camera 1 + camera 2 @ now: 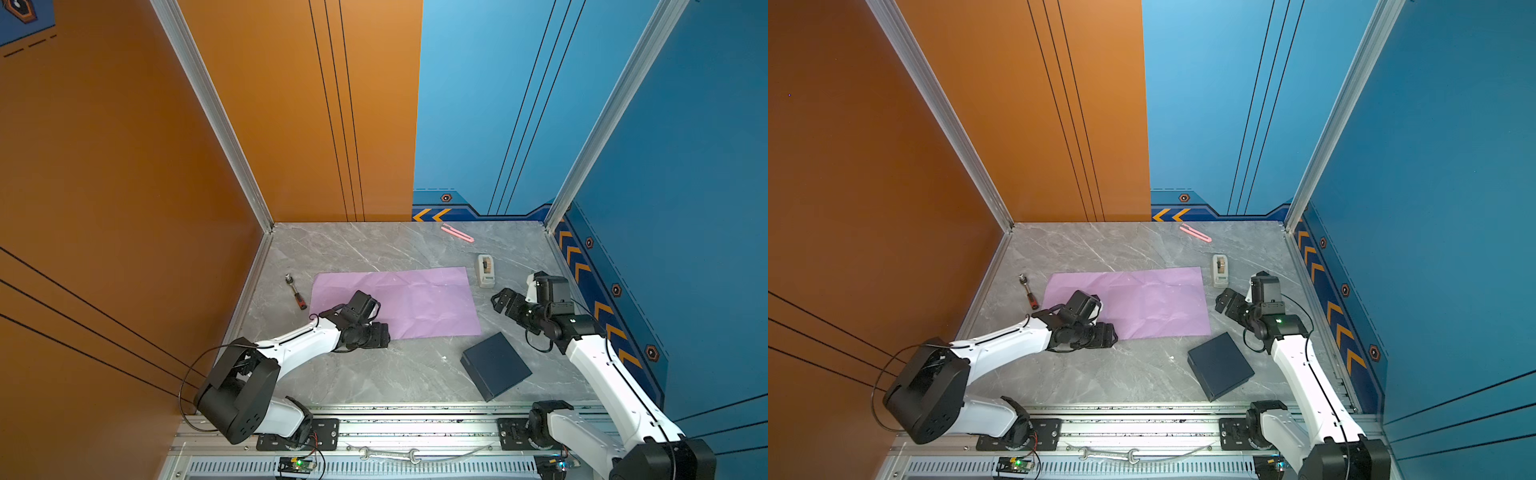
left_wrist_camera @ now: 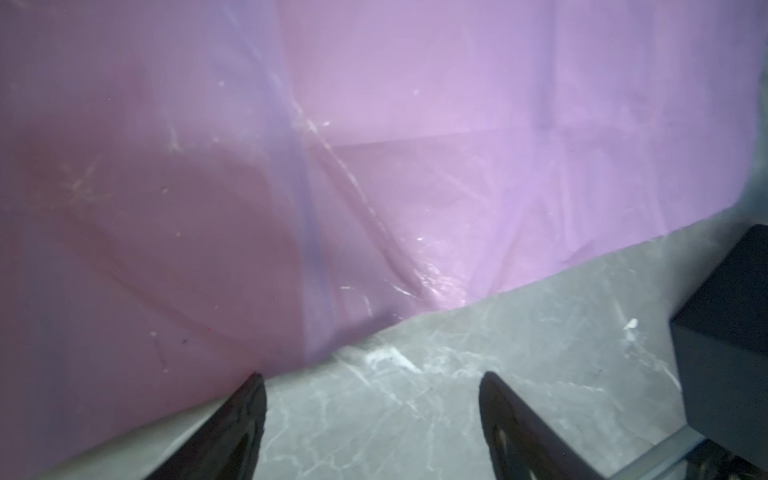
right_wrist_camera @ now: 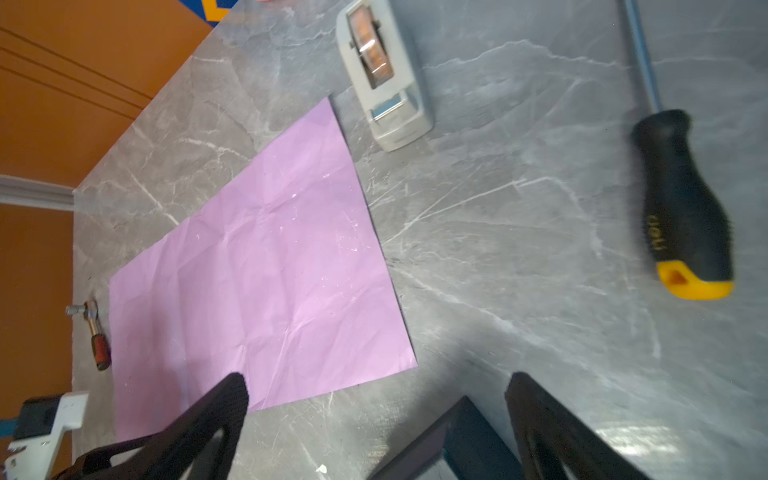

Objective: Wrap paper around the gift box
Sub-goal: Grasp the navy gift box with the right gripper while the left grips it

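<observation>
The paper [image 1: 407,301] [image 1: 1142,303] is a creased lilac sheet lying flat on the grey marble table in both top views. The dark navy gift box [image 1: 496,365] [image 1: 1221,365] sits off the sheet, toward the front right. My left gripper [image 1: 385,336] [image 1: 1112,334] [image 2: 372,376] is open and low at the paper's [image 2: 415,145] near edge, with bare table between its fingers; the gift box [image 2: 727,353] lies to the right of it. My right gripper [image 1: 498,300] [image 1: 1223,301] [image 3: 378,376] hangs open and empty to the right of the paper [image 3: 257,270], above a corner of the box [image 3: 469,440].
A beige tape dispenser [image 1: 486,270] [image 3: 382,83] stands by the paper's far right corner. A pink cutter [image 1: 457,232] lies near the back wall. A small red-handled tool [image 1: 296,291] lies left of the sheet. A black-and-yellow screwdriver [image 3: 681,208] lies near the right gripper. A wrench [image 1: 388,455] rests on the front rail.
</observation>
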`<state>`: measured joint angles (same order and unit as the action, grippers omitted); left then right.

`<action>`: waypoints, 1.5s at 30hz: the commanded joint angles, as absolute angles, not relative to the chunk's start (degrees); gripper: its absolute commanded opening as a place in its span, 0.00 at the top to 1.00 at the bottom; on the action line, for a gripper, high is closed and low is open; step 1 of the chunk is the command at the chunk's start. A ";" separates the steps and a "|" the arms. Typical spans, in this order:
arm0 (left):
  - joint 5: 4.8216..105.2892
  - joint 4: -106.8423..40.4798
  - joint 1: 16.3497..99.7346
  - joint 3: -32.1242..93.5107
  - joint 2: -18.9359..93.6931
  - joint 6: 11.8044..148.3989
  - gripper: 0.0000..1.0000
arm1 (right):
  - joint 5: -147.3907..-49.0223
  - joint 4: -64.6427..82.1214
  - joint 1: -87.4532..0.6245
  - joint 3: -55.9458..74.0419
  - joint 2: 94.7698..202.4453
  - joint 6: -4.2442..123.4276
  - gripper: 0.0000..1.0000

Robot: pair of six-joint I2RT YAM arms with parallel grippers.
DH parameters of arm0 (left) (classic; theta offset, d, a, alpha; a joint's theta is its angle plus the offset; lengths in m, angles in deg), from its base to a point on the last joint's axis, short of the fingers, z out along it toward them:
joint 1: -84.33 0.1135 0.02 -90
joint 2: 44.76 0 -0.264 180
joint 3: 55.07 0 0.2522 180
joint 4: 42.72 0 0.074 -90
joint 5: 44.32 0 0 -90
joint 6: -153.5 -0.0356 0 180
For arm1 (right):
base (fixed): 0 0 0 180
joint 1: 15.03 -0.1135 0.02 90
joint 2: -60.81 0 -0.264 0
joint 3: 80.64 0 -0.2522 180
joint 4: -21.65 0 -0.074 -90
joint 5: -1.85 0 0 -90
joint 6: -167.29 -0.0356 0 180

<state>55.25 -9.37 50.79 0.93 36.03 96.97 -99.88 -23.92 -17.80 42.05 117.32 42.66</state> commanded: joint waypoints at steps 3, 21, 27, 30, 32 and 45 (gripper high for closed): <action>60.15 -7.91 49.22 8.75 35.95 95.70 0.19 | -99.65 -41.37 -12.39 38.05 110.82 35.53 0.00; 72.04 -2.65 38.66 39.39 58.74 90.88 0.25 | -109.94 -72.05 -3.98 38.23 106.83 35.59 0.00; 77.80 -4.32 34.85 45.84 65.15 90.10 0.25 | -116.82 -67.93 -8.20 43.39 108.18 34.95 0.00; 78.66 -4.27 33.67 48.08 68.27 90.09 0.25 | -116.89 -65.46 -10.38 45.36 108.57 33.74 0.00; 79.65 -4.30 33.20 49.39 70.36 90.72 0.28 | -118.13 -62.99 -11.64 46.77 109.77 32.83 0.01; 81.84 -2.72 29.45 54.63 78.14 90.73 0.32 | -118.12 -57.57 -13.89 51.55 110.41 30.71 0.00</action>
<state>80.32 -4.69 30.18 52.60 77.08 91.40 -117.17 -57.32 -13.32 49.53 111.26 32.76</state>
